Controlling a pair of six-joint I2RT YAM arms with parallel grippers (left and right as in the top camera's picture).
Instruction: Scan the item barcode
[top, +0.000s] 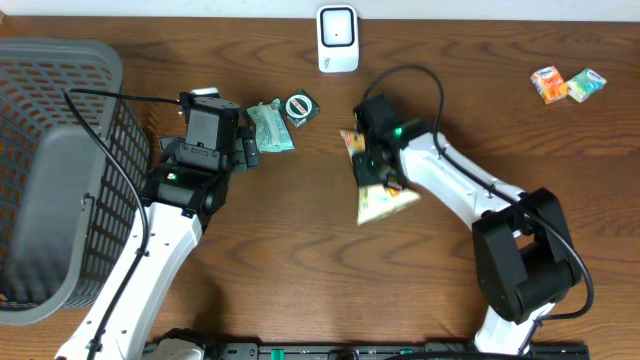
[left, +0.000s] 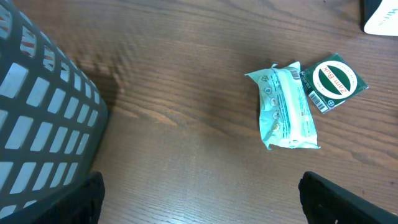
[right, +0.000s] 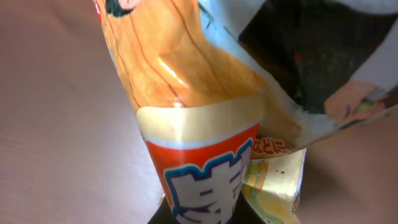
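We see soft, even light on the wooden table (top: 300, 250), a faint shadow beside the basket (left: 37, 93) in our sharp left wrist view, the snack packet (right: 186, 81) blurred at close range, a glossy highlight on it, tabletop behind dim, pinkish

Blurred, cropped snack bag (right: 205, 124) — basket (top: 70, 75) cut off left.

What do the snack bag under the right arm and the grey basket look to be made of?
Snack bag: thin printed plastic film, glossy; it creases softly and carries bright highlights.
Basket: probably moulded plastic, matt grey; a rigid lattice of square openings with a rounded rim.
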